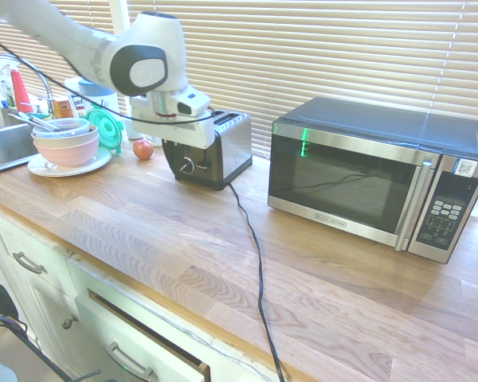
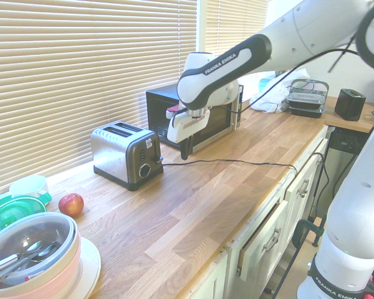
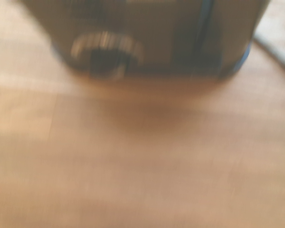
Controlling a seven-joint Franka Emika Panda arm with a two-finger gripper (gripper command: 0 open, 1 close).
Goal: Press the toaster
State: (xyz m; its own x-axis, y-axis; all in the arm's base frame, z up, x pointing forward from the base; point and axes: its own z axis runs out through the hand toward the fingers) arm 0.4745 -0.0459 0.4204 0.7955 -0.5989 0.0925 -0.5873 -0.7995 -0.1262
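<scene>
A white Franka arm hangs its gripper [image 2: 184, 151] above a wooden tabletop [image 2: 193, 205], pointing straight down in front of the toaster [image 2: 126, 154], near it but not touching. The fingers [image 2: 184, 149] are clenched together and hold nothing. The two-slot toaster, brushed steel with a black front and a round knob [image 1: 188, 165], stands near the window blinds between a red apple [image 1: 143, 149] and a steel microwave [image 1: 374, 178], its black cord [image 1: 252, 239] trailing across the tabletop toward the front edge. In the blurred wrist view the toaster's [image 3: 147, 38] dark front and knob [image 3: 104, 54] show close by over bare wood. Stacked bowls [image 1: 65, 143] on a plate sit beside the sink [image 1: 4, 139].
</scene>
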